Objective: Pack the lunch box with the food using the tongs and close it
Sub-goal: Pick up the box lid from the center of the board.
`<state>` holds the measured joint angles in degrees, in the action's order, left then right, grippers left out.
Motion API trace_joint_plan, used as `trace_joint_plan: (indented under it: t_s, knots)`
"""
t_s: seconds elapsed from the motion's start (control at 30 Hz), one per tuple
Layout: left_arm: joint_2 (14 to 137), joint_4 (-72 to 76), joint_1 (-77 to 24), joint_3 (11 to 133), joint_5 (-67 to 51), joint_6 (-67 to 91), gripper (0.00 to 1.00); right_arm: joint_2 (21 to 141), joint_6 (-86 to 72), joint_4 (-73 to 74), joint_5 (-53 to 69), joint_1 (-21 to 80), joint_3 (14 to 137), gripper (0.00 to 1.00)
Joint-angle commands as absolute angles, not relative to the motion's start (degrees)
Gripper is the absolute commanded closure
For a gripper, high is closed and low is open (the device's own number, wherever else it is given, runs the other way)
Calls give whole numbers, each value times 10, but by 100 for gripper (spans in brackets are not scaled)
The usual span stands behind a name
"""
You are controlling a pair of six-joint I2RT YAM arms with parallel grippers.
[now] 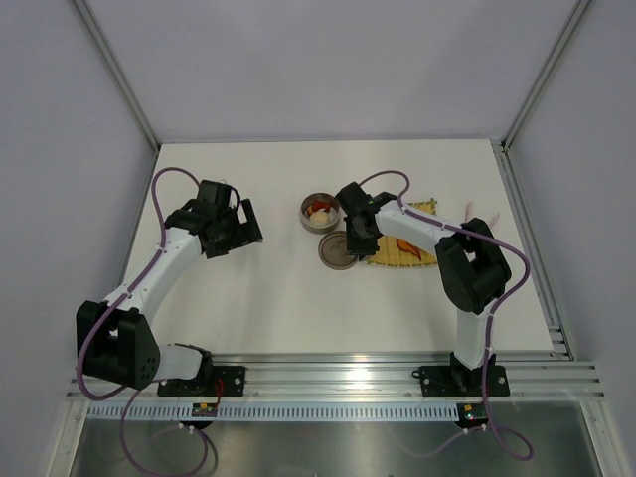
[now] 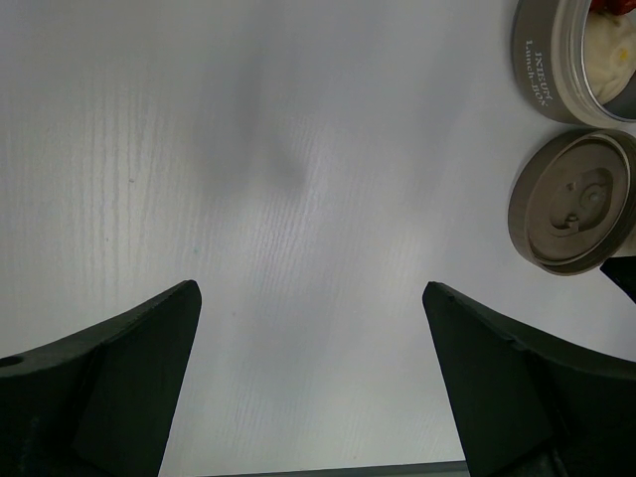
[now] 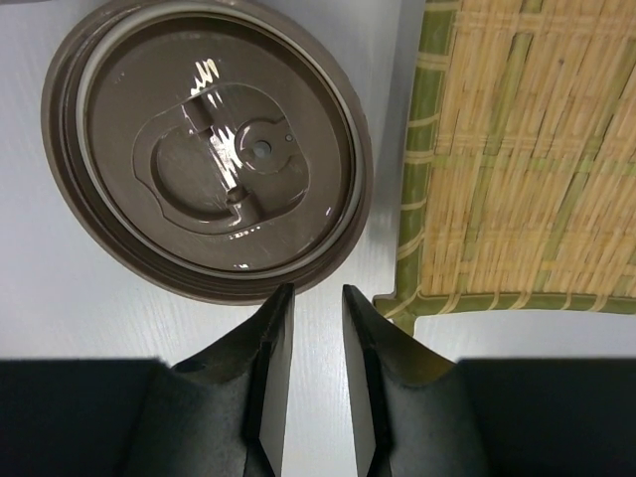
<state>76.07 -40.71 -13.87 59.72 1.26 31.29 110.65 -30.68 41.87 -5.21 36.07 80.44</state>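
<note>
right gripper [image 3: 316, 290] hangs at the upturned lid's [image 3: 214, 149] near rim, beside the bamboo mat [image 3: 517, 149], jaws narrowed to a slit, pinching nothing, likely lining up to lift it. the lunch box [image 2: 547, 60], food [image 2: 611, 45] inside, sits just beyond the lid. left gripper [image 2: 310, 288] waits spread wide, out of the way.

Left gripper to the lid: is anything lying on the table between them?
No. In the left wrist view, only bare white table lies between the open left gripper and the lid.
</note>
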Motion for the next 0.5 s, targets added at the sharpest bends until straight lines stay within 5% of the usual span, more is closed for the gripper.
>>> trace_joint_plan:
  t_s: [0.0,0.47]
  knots:
    - [747,-391,-141,599,4,307,1,1114,-317,413,-55,355,824,68]
    - [754,-389,-141,604,-7,306,1,1132,-342,377,-44,341,805,69]
